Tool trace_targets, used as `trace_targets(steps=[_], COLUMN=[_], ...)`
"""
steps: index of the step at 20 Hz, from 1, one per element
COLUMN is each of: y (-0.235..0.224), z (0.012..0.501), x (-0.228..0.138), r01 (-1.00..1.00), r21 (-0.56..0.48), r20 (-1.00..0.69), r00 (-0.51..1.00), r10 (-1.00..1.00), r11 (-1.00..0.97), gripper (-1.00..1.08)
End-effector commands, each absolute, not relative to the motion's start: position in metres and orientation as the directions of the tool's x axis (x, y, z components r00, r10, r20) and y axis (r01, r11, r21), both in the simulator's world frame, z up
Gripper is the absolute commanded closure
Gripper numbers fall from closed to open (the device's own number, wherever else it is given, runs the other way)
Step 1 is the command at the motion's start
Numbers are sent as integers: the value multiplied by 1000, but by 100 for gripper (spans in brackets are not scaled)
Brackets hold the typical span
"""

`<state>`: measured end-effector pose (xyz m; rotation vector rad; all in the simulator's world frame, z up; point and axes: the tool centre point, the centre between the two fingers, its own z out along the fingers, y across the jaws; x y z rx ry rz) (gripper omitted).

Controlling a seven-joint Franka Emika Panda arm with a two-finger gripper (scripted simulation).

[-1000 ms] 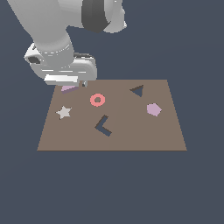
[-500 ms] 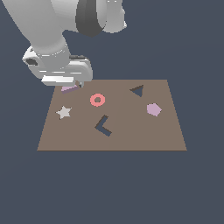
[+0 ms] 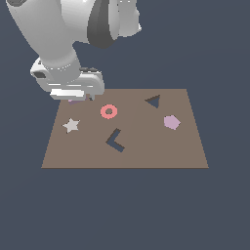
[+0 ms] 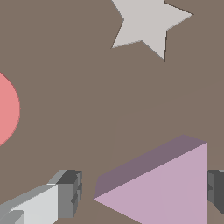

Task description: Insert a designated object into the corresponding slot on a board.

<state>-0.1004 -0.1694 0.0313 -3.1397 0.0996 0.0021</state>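
Lower now than half a second ago: white robot arm with its gripper (image 3: 81, 97) dropped closer onto the big flat brown board (image 3: 161, 151). In the exterior view, only a sliver of the small pale purple-pink triangle block (image 3: 73, 101) peeking out under the gripper, at the board's far corner on the exterior view's left. Close by: pink ring (image 3: 109, 111), pale grey star (image 3: 72, 125). Further along: dark L-shaped cutout (image 3: 115, 140), dark navy triangle slot (image 3: 153, 101), pale purple pentagon (image 3: 171, 122). In the wrist view, triangle block (image 4: 170, 186) sitting between two grey fingertips (image 4: 68, 192), spread apart, one with a clear gap, other side hard to tell. Star (image 4: 148, 24) and ring (image 4: 6, 109) nearby.
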Motion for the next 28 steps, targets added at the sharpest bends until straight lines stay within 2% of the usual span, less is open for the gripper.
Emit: trace_targets(steps=[1,13,17,22,28], y=[-170,-169,-155,-109,-18], z=[30,31,31,33,36], x=[-100,-100,-92,-75,-62], r01=[-63,-62,-11,146,428], r21=[0,0,0,1,1], r20=[0,1,1,1,1], r00=[998,998,1000,989,904], r10=[-63,-62,-11,146,428], r11=[-998,-998,-1000,-989,-904], gripper=[108,108,108,108,108])
